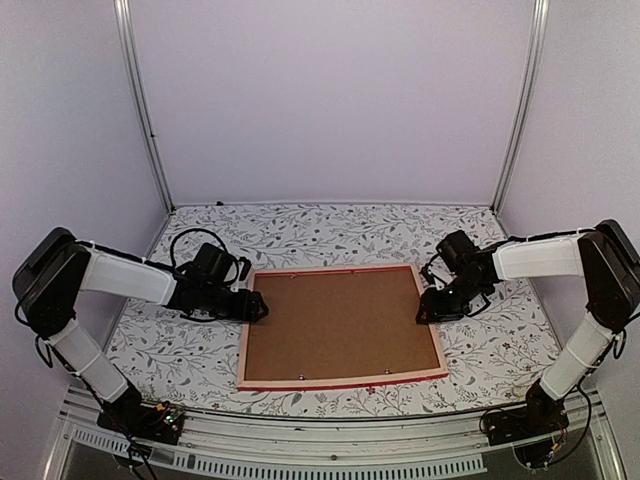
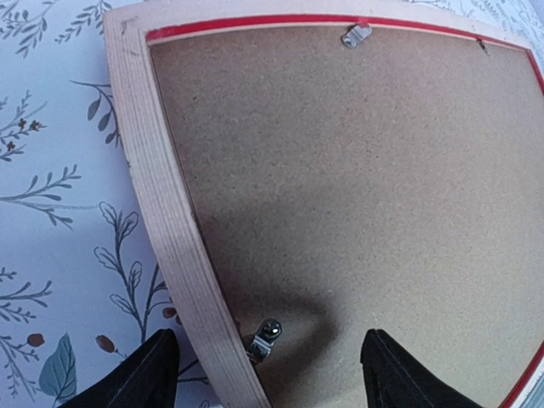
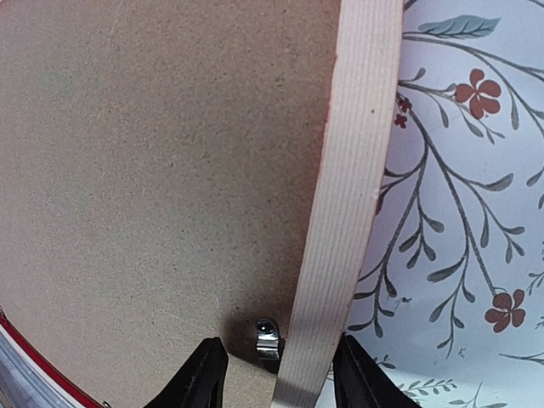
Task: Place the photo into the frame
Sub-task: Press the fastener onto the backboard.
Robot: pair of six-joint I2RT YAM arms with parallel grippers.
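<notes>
— Reaching in low from the frame's (image 2: 157, 195) left side, the left gripper (image 1: 258, 308) stands wide astride that pale rail.
— Right gripper (image 1: 427, 308) mirrors it from the frame's right, elbow bent, jaws narrower, loosely straddling the rail beside a metal clip (image 3: 267, 333).
— Frame lies face down, backing board (image 1: 340, 325) up, floral cloth (image 1: 330, 225) showing all around it, widest beyond its far edge.

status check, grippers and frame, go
Left gripper open, astride left rail of the frame. Right gripper open, astride right rail. Frame face down, backing board in place, photo not visible. Nothing in the way.
</notes>
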